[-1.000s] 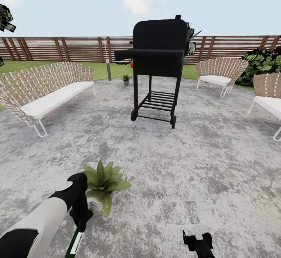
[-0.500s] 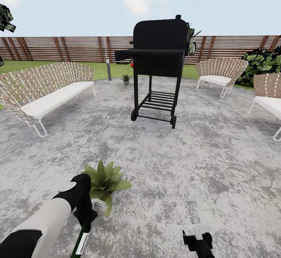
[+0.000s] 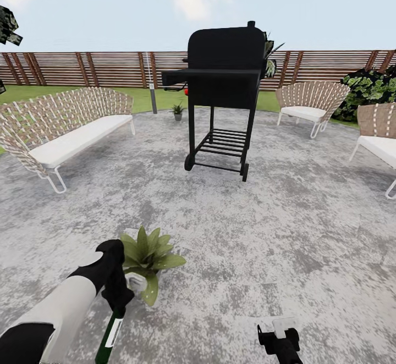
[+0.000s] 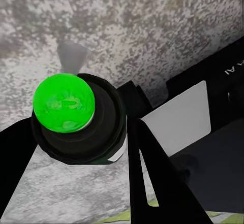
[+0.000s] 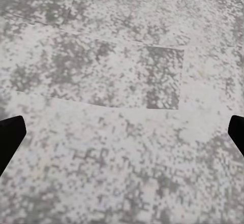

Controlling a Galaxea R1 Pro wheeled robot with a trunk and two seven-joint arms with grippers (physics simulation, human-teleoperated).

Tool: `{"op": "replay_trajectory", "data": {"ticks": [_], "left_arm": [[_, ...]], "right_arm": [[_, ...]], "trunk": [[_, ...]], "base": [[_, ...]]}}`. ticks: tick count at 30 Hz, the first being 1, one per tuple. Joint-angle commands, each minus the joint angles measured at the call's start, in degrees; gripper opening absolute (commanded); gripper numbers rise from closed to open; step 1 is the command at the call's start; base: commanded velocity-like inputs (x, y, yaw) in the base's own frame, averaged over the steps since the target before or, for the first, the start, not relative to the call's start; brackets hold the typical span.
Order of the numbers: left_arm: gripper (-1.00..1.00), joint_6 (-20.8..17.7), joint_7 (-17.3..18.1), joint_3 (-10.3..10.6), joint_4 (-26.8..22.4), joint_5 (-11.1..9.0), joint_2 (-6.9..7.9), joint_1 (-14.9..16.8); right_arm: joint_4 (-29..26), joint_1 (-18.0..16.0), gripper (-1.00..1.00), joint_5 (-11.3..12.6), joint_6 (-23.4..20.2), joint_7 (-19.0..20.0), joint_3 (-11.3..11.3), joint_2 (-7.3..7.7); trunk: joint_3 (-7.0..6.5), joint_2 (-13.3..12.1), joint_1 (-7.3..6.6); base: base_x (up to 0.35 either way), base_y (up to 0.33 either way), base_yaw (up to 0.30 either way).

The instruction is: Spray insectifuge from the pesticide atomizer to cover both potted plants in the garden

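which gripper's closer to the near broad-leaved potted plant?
Left. The left gripper, shut on the pesticide atomizer, is right beside the broad-leaved potted plant; the right gripper hangs well off to its other side.

You can read almost no text here. On the black part of the left arm [image 4: 223, 87] in the left wrist view there are small white letters at the picture's edge (they look like "AI", cut off). The white label [image 3: 113, 333] on the pesticide atomizer [image 3: 109, 337] is too small to read.
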State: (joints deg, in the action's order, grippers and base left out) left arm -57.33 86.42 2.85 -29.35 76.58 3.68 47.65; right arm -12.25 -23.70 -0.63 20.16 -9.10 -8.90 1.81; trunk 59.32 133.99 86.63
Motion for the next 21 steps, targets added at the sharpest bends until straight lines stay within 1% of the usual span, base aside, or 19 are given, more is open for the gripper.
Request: {"op": "replay_trajectory", "data": {"ticks": [1, 3, 6, 10, 14, 17, 18, 19, 21], "left_arm": [[-1.0, -0.59, 0.48, -0.26, -0.08, 0.32, -0.2, 0.07], [-1.0, -0.59, 0.32, -0.76, -0.04, 0.32, -0.47, -0.04], [-1.0, -0.59, 0.27, -0.94, -0.02, 0.34, -0.43, -0.02], [-1.0, -0.59, 0.23, -0.92, -0.06, 0.48, -0.6, 0.03], [-1.0, -0.53, 0.31, -0.9, -0.06, 0.42, -0.73, 0.2], [-1.0, -0.44, 0.76, -0.72, -0.09, 0.83, -1.15, 0.48], [-1.0, -0.43, 0.85, -0.69, -0.09, 0.85, -1.49, 0.77], [-1.0, -0.39, 0.86, -0.62, -0.03, 0.97, -2.86, 1.34], [-1.0, -0.48, 0.87, -0.58, 0.4, 0.95, -4.0, 1.99]], "right_arm": [[0.03, -0.03, 1.0, -0.07, 0.06, -0.48, -0.48, 0.03], [0.03, -0.03, 1.0, -0.06, 0.06, -0.48, -0.48, 0.0], [0.03, -0.03, 1.0, -0.07, 0.06, -0.48, -0.47, 0.02], [0.03, -0.03, 1.0, -0.07, 0.06, -0.48, -0.46, 0.01], [0.03, -0.03, 1.0, -0.07, 0.06, -0.48, -0.45, 0.0], [0.03, -0.03, 1.0, -0.05, 0.06, -0.48, -0.45, 0.0], [0.03, -0.03, 1.0, -0.05, 0.06, -0.48, -0.45, -0.01], [0.03, -0.03, 1.0, -0.05, 0.06, -0.48, -0.44, 0.02], [0.03, -0.03, 1.0, -0.04, 0.06, -0.48, -0.43, 0.02]], "trunk": [[0.05, 0.02, -0.01], [0.05, 0.02, -0.01], [0.05, 0.02, -0.01], [0.05, 0.02, -0.01], [0.05, 0.02, -0.01], [0.05, 0.02, -0.01], [0.05, 0.02, -0.01], [0.05, 0.02, -0.01], [0.05, 0.02, -0.01]], "base": [[0.0, 0.0, 0.0], [0.0, 0.0, 0.0], [0.047, 0.049, 0.0], [0.189, 0.194, 0.0], [0.05, 0.05, 0.0], [0.004, 0.004, 0.0], [0.001, 0.001, 0.0], [0.0, 0.0, 0.0], [0.0, 0.0, 0.0]]}}
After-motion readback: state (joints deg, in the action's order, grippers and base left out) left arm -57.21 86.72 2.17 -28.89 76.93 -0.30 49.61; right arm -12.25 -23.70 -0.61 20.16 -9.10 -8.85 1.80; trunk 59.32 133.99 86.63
